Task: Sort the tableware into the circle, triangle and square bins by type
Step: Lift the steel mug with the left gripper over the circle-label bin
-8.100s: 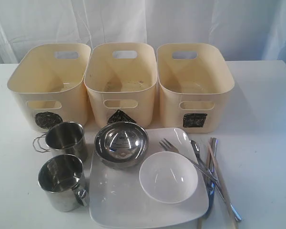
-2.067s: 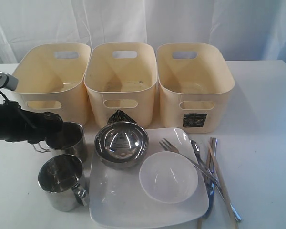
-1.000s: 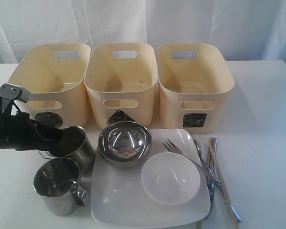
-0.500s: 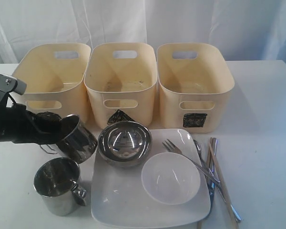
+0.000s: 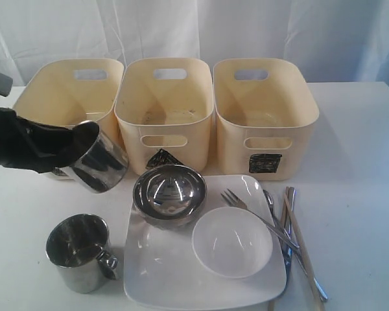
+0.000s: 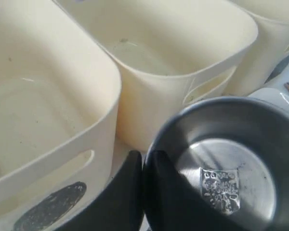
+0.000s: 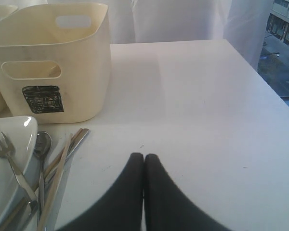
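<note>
My left gripper point(image 5: 85, 135) point(image 6: 144, 159) is shut on the rim of a steel mug point(image 5: 102, 167) point(image 6: 231, 163), one finger inside and one outside. The mug hangs tilted in the air before the circle bin point(image 5: 32, 97) point(image 6: 48, 120). The triangle bin point(image 5: 163, 123) and the square bin point(image 5: 266, 126) point(image 7: 53, 43) stand to its right. A second steel mug point(image 5: 78, 253) stands on the table. The steel bowl point(image 5: 169, 193) and small white bowl point(image 5: 232, 241) sit on the square plate point(image 5: 159, 275). My right gripper point(image 7: 144, 158) is shut, empty, over bare table.
A fork point(image 5: 246, 210) point(image 7: 9, 166) leans on the plate's right edge. More steel cutlery and wooden chopsticks point(image 5: 305, 253) point(image 7: 58, 175) lie beside it on the white table point(image 5: 363, 194). A white curtain hangs behind the bins.
The left gripper has lifted the back mug off the table, tilting it and carrying it up in front of the circle bin. The right gripper has stayed shut.
</note>
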